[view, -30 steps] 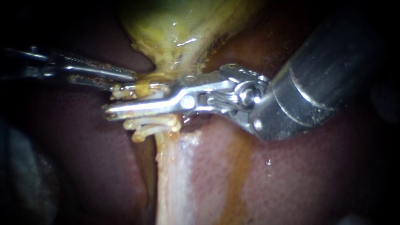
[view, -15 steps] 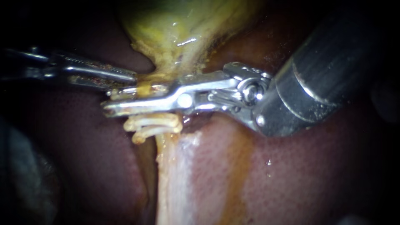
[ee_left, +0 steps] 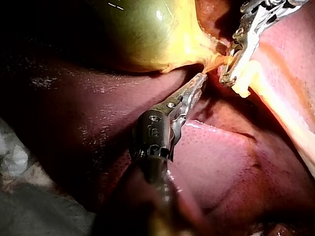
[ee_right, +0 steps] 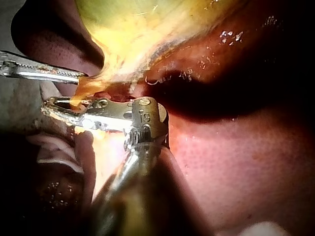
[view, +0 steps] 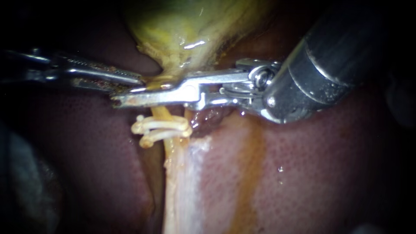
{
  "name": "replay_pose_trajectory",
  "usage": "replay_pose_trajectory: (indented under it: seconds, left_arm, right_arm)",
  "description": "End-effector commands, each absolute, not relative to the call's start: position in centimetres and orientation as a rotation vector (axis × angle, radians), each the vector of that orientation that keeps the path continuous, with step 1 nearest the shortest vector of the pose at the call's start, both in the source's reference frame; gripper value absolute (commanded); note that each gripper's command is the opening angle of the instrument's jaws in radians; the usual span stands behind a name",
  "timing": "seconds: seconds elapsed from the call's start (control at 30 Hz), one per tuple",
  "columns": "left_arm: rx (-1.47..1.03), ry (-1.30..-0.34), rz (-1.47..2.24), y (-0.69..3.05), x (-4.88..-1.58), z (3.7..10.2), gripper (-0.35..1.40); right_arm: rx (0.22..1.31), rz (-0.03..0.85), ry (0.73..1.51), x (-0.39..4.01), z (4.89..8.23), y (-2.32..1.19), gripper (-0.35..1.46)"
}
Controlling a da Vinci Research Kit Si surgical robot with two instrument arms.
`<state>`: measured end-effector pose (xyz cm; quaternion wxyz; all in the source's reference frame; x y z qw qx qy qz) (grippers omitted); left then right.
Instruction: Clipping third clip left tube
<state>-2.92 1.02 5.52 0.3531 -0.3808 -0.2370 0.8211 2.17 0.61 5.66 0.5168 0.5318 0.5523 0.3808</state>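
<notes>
The yellow-green gallbladder (view: 182,26) narrows down into a thin yellow tube (view: 161,113). Two pale clips (view: 162,128) sit across this tube. Just above them my right instrument (view: 123,97) lies crosswise, its jaws open around the tube. My left instrument (view: 130,82) holds the gallbladder's neck from the left, jaws shut on that tissue. In the left wrist view, the left instrument (ee_left: 201,78) pinches the neck, and the right instrument (ee_left: 227,78) is just beyond it. The right wrist view has the right instrument (ee_right: 54,109) open around orange tissue under the gallbladder (ee_right: 147,24).
Dark red liver (view: 325,173) lies all around. A pale band of tissue (view: 182,186) runs from the clips toward the near edge. The right instrument's thick shaft (view: 333,56) fills the upper right. White gauze (ee_left: 15,162) shows beside the left instrument's shaft.
The right instrument's jaws have stayed open around the tube. They have also shifted up, away from the two clips, baring a short length of tube. The left instrument has held still.
</notes>
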Motion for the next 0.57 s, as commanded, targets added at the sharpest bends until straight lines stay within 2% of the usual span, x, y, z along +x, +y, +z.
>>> replay_pose_trajectory:
  seconds: [0.03,0.57]
  left_arm:
    - [-0.985,-0.613,2.124,1.02,-2.92,5.52,-0.35]
    - [-0.985,-0.614,2.124,1.02,-2.92,5.52,-0.35]
  right_arm:
    - [1.276,0.915,1.325,2.17,5.65,0.61,-0.35]
    - [1.276,0.915,1.325,2.16,5.65,0.60,-0.35]
